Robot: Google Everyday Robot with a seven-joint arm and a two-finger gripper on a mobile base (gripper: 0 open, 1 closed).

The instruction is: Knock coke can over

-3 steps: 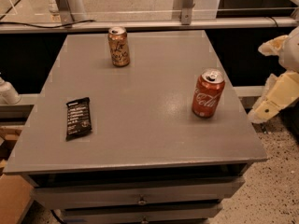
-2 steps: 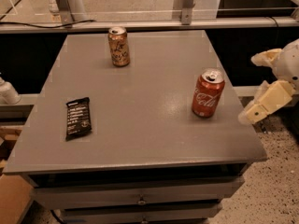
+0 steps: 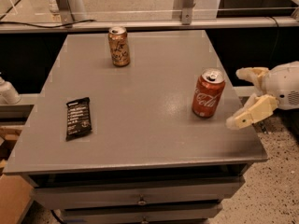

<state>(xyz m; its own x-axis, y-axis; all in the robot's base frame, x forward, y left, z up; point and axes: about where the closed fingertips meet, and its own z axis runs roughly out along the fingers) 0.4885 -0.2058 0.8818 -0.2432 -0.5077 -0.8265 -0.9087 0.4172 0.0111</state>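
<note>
The red coke can [image 3: 208,93] with white script and a silver top stands upright on the right side of the grey table [image 3: 140,101]. My gripper [image 3: 239,97] is at the right edge of the table, just right of the can and not touching it. Its two cream fingers [image 3: 248,113] are spread apart and hold nothing.
A gold-brown can [image 3: 118,46] stands upright at the back of the table. A black snack bar wrapper [image 3: 77,117] lies flat at the left. Drawers sit under the tabletop. A metal rail runs behind the table. A cardboard box [image 3: 11,204] is at the lower left.
My gripper has moved left, closer to the coke can. The cans and the wrapper have not moved.
</note>
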